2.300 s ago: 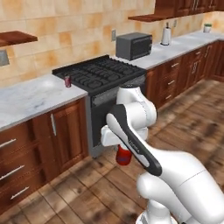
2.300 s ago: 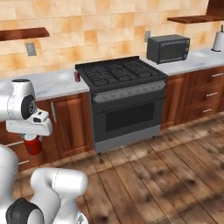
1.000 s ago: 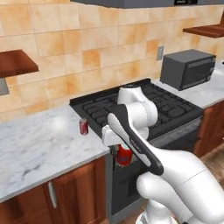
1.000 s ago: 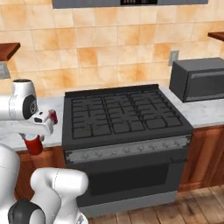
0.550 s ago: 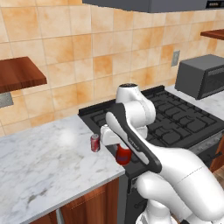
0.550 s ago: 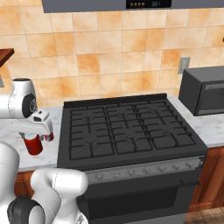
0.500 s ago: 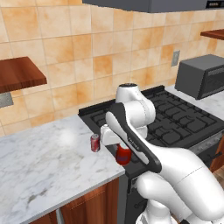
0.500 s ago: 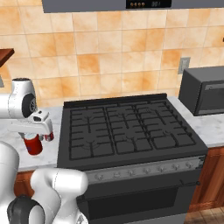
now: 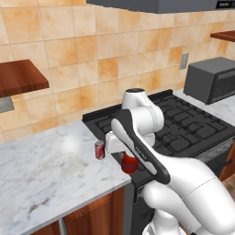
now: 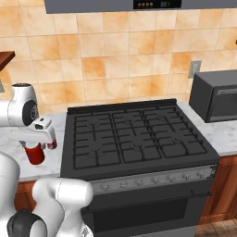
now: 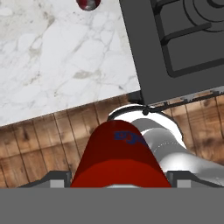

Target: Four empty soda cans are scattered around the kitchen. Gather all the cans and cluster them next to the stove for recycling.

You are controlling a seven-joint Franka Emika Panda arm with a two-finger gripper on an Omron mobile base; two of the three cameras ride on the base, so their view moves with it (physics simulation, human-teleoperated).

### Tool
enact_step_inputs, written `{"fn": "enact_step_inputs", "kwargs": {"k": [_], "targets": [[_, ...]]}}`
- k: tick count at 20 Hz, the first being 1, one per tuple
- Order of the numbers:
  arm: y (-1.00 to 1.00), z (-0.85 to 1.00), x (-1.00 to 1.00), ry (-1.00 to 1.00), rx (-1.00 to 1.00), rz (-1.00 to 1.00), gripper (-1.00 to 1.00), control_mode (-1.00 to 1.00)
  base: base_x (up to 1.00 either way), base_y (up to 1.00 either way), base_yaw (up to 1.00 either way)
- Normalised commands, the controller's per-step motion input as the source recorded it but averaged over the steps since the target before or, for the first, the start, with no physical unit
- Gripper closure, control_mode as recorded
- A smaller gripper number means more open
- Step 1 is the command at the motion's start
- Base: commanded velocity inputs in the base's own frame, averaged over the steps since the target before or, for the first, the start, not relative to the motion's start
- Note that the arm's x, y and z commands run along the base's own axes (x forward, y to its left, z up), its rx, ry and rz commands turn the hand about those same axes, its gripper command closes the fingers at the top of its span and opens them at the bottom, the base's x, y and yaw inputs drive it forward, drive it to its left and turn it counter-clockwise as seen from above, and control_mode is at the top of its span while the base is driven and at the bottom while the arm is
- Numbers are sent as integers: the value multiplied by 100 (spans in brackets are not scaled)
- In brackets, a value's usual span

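While the gripper hangs just off the front left corner of the stove, its fingers sit partway apart, clamped on the sides of a red soda can held upright. In the hand view this can is above the plank floor, just outside the front edge of the marble counter to the stove's left. A second red can stands upright on that counter, close beside the stove's left edge and back from the counter's front edge. Wide bare marble spreads further left of the stove. A dark toaster oven sits on the counter to the stove's right.
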Motion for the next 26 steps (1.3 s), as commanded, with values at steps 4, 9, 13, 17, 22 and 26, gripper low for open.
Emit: {"fn": "enact_step_inputs", "kwargs": {"k": [4,9,13,17,22,26], "targets": [[0,4,86,21,-1,0,100,-100,0,0,0],[0,10,76,26,-2,0,100,-100,0,0,0],[5,-11,28,14,-2,0,100,-100,0,0,0],[18,-39,33,-1,-4,0,100,-100,0,0,0],[14,-61,29,-7,-1,0,100,-100,0,0,0],[6,-74,21,-14,0,0,100,-100,0,0,0]]}}
